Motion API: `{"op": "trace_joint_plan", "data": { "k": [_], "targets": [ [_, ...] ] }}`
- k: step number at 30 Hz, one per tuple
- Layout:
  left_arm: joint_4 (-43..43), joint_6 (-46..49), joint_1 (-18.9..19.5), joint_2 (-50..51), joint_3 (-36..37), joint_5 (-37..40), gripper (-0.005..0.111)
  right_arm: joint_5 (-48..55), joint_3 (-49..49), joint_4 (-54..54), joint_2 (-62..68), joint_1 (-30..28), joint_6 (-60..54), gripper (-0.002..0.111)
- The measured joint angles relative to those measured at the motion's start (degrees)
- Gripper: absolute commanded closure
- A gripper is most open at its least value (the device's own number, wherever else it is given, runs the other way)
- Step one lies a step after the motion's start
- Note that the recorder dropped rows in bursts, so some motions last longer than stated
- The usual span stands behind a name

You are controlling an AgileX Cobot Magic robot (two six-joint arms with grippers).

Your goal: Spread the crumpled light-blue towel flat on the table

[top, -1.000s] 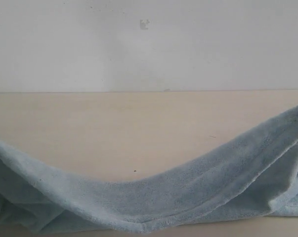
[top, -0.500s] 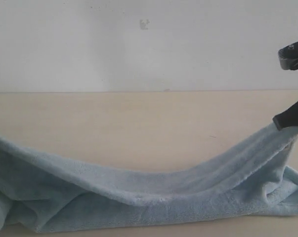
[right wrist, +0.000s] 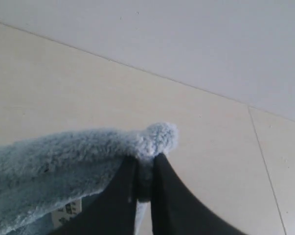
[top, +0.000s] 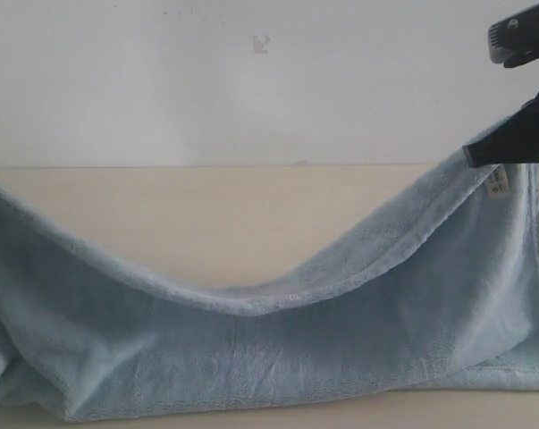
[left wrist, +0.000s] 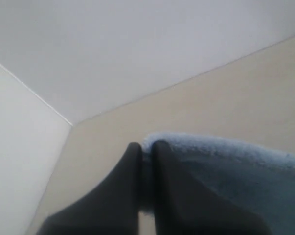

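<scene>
The exterior view takes in only part of the large light-blue fluffy terry towel (top: 278,349). It hangs as a sagging sheet, its top hem dipping low between the 2 pincers and its lower edge resting on the pale-beige matte desk (top: 206,210) beneath them. That view catches the black right pincer (top: 473,154) only at the frame edge, most of it cut off. 1 towel corner rises to its tip, and the small white tag (top: 497,183) sits just under it. The left pincer falls outside that view, where the towel simply runs off the frame.

The left wrist view supplies it: the black left pincer (left wrist: 146,146) is pressed tight on the towel's hem, with the cloth trailing away beside it over the desk. The right wrist view shows the right pincer likewise clamped on a corner, a fluffy nub poking past its fingertips and the tag close beside them. The tag's print is too blurred to read. A whitish-grey wall (top: 251,89) stands beyond both pincers.
</scene>
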Motion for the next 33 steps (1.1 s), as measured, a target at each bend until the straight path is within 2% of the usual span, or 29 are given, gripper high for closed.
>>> {"op": "trace_joint_plan", "data": {
  "k": [5,11,17,22,29,33],
  "targets": [
    [3.45,-11.23,3.60,7.00,0.00,-4.73,0.103,-0.59,0.00,-3.90,5.75,0.00,5.98,0.108],
    [5.81,-17.00,4.08,15.62,-0.83,-10.17,0.102,-0.85,0.00,-5.10,12.37,0.00,7.58,0.108],
    [6.04,-17.65,4.08,23.07,-4.25,-11.96,0.080,-1.02,0.00,-6.60,16.38,0.00,13.11,0.108],
    [6.27,-17.67,4.89,27.89,-7.28,-11.05,0.063,-1.10,0.00,-15.79,19.16,-0.64,22.83,0.108],
    [6.27,-17.67,6.30,32.13,-11.57,-5.68,0.061,-3.63,0.00,-23.81,22.64,-9.18,40.83,0.108],
    [6.27,-17.67,8.67,35.15,-14.12,-7.45,0.061,-14.87,0.00,-28.59,22.95,-15.11,45.42,0.108]
  ]
}}
